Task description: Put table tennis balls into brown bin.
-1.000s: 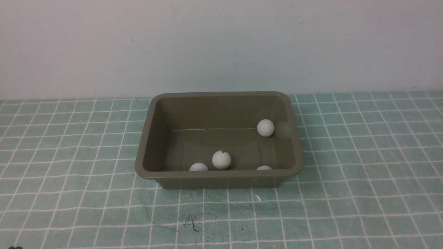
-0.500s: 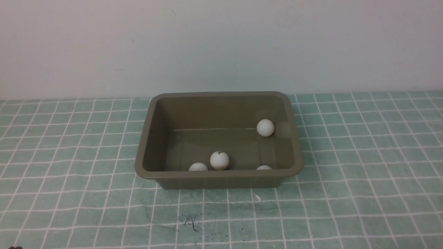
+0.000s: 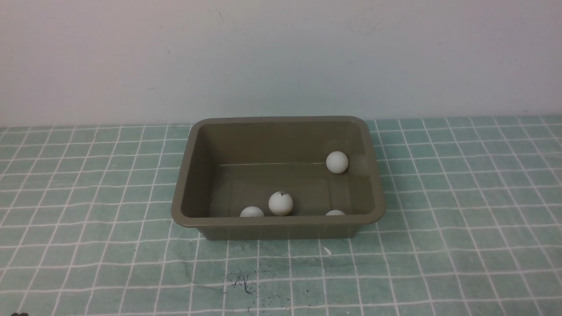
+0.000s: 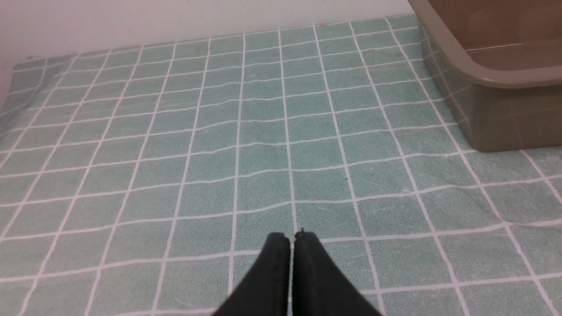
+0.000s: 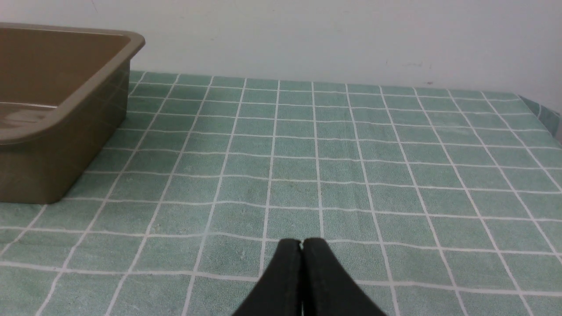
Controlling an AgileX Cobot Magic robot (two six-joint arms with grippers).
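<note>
**Four balls lie in the bin, both grippers clenched on nothing**

Across the front view, the brown bin (image 3: 278, 177) sits mid-cloth on the green checked tablecloth (image 3: 88, 263), and the table tennis balls (image 3: 280, 203) all lie inside it. One ball rests at about 2 o'clock on the bin floor, near the right wall; one speckled ball sits near the front at 6 o'clock; two more are half hidden behind the front rim, so only their tops show. Neither of my arms appears here. I judge the task done, since no ball shows on the cloth.

From the left wrist view, my left gripper (image 4: 292, 239) hangs over bare cloth, fingers pressed together and holding nothing. The bin's corner is cut off at 2 o'clock, its inside partly seen.

From the right wrist view, my right gripper (image 5: 301, 243) is likewise clenched and empty over the cloth. The bin is cropped at 10 o'clock, with no balls visible.
</note>
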